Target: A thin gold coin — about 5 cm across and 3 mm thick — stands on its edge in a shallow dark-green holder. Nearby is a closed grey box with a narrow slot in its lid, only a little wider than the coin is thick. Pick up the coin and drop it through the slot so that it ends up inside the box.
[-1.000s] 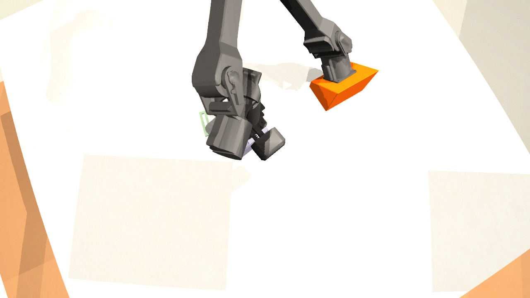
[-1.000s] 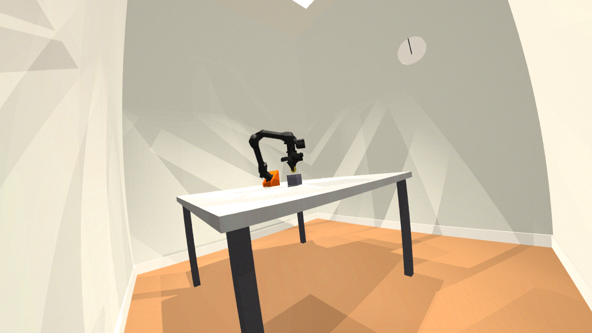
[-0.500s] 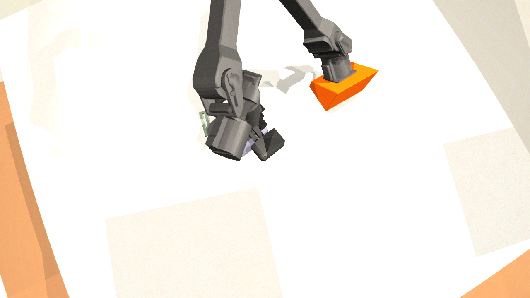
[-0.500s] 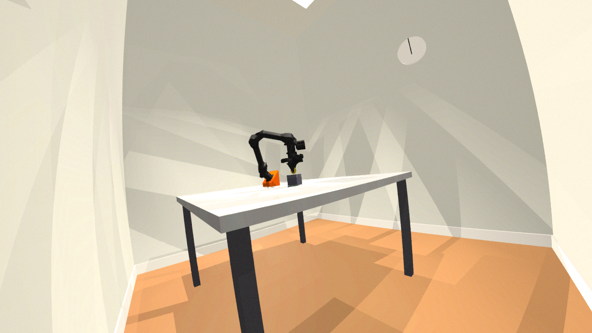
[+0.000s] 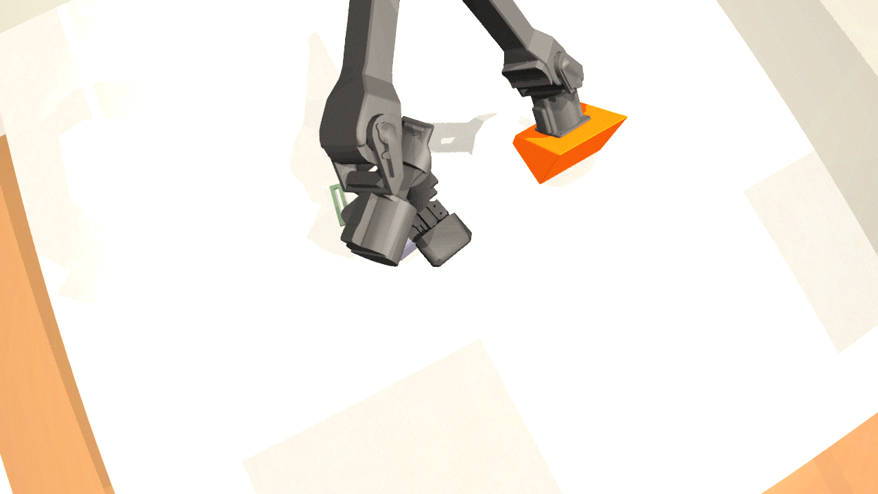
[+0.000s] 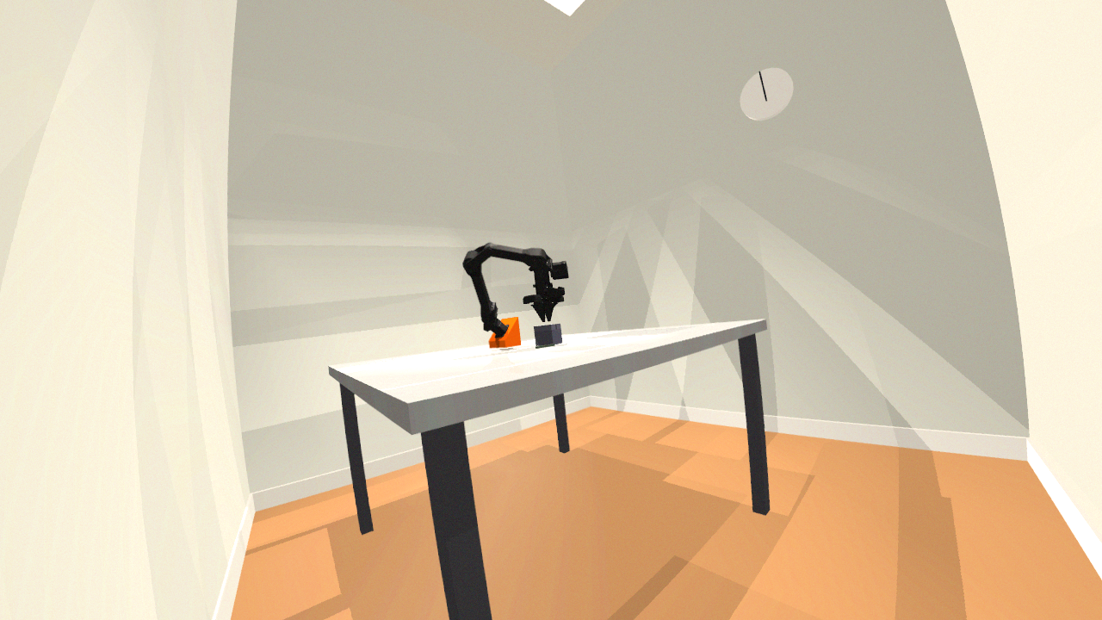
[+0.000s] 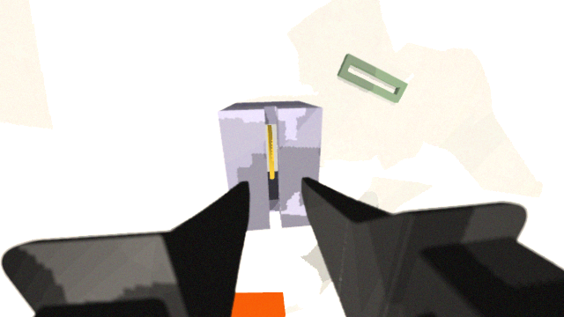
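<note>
Hand (image 7: 273, 187) spread, holding nothing — coin (image 7: 271, 151) below, edge-on in box (image 7: 270, 163) slot

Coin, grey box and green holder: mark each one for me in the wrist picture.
coin (image 7: 271, 151), wrist view, on its gold edge showing in the slot.
grey box (image 7: 244, 141), wrist view, on the lid beside the slot.
green holder (image 7: 373, 79), wrist view, on its long near rim.

The arm arches high over the worktop (image 6: 431, 381), its hand (image 7: 274, 190) pointing downward, fingers parted and gripping nothing.
</note>
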`<state>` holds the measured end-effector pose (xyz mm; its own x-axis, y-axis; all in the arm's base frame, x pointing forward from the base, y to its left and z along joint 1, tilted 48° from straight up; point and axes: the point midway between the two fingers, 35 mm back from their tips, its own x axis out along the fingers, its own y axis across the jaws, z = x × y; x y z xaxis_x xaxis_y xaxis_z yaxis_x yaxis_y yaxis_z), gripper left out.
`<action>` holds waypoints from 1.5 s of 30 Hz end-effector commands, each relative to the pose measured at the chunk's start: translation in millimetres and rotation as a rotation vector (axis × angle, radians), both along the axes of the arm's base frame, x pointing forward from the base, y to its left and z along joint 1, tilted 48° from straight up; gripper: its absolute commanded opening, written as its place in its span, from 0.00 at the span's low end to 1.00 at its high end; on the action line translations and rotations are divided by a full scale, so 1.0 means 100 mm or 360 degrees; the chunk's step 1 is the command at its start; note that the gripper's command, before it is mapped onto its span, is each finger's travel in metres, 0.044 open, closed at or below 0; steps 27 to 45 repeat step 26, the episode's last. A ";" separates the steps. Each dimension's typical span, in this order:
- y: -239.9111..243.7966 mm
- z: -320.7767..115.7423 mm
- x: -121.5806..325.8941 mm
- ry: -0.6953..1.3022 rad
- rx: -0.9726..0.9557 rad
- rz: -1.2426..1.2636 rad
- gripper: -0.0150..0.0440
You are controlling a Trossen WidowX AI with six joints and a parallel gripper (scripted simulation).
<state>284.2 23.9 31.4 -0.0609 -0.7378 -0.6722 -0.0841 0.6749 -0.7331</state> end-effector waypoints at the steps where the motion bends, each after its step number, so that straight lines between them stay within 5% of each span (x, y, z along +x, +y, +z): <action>1: 0.00 0.00 0.00 -0.0001 0.0000 -0.0001 0.53; 13: 0.29 0.27 0.02 0.0001 -0.0002 0.0000 1.00; 45: 0.44 0.43 0.00 0.0002 -0.0008 0.0000 1.00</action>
